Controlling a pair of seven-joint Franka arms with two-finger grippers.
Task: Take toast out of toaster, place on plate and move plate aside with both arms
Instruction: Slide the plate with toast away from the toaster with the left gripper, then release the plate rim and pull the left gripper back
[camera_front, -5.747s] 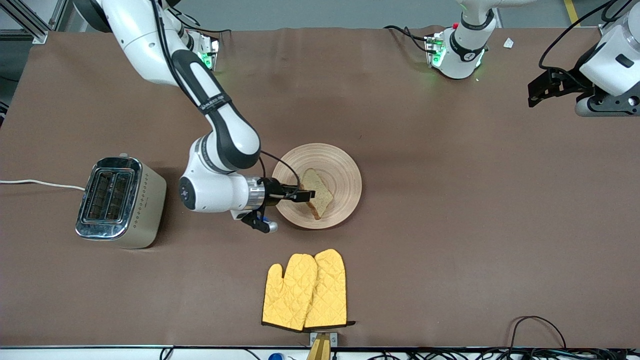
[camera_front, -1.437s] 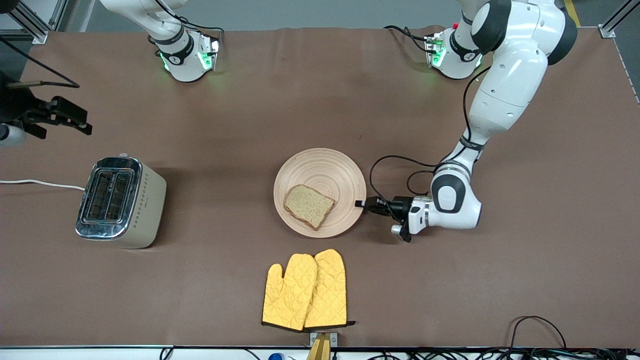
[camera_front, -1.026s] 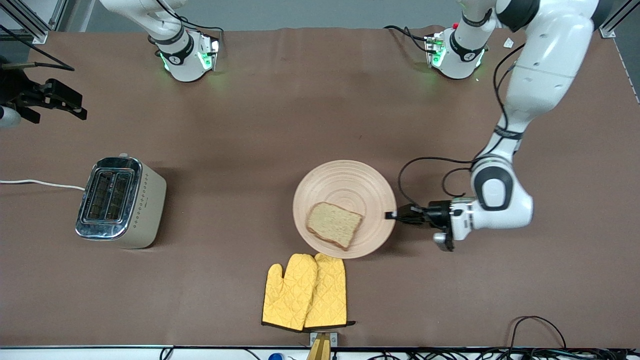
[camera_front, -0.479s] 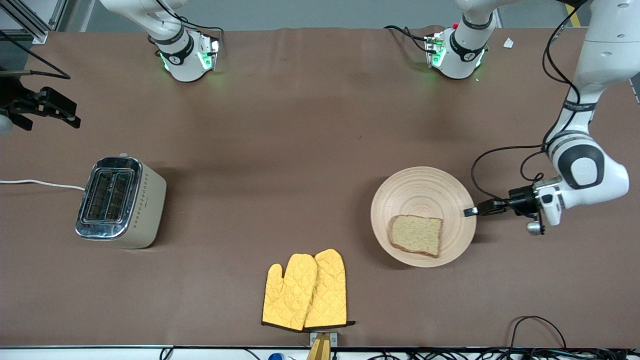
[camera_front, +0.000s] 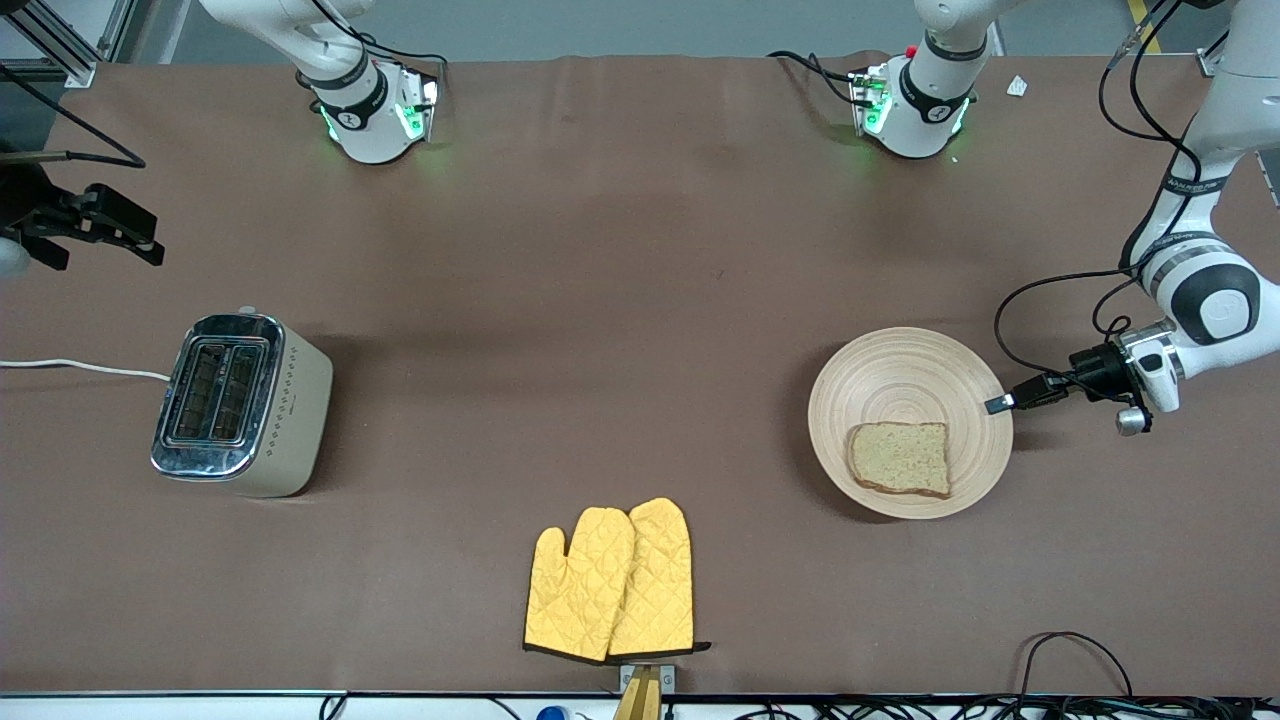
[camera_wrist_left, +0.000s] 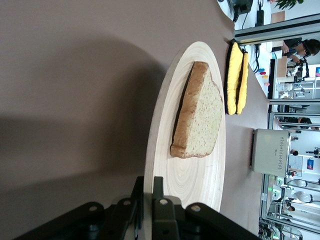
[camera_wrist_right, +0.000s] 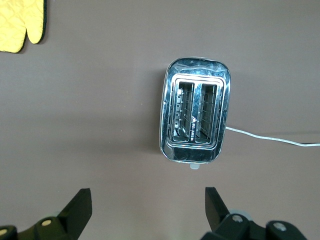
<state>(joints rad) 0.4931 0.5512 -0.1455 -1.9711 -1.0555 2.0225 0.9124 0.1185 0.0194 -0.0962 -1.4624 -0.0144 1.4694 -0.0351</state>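
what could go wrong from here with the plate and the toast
The left gripper holds the plate by one thin spot on its rim, so the plate might pivot or slip from the jaws. The toast lies loose, close to the plate's edge nearest the front camera; a jerk or tilt could slide it off. The plate is already toward the left arm's end of the table, so dragging further risks running out of room. The right gripper waits open above the toaster.

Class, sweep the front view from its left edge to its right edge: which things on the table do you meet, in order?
toaster → yellow oven mitts → wooden plate carrying the toast → left hand, shut on the plate's rim.
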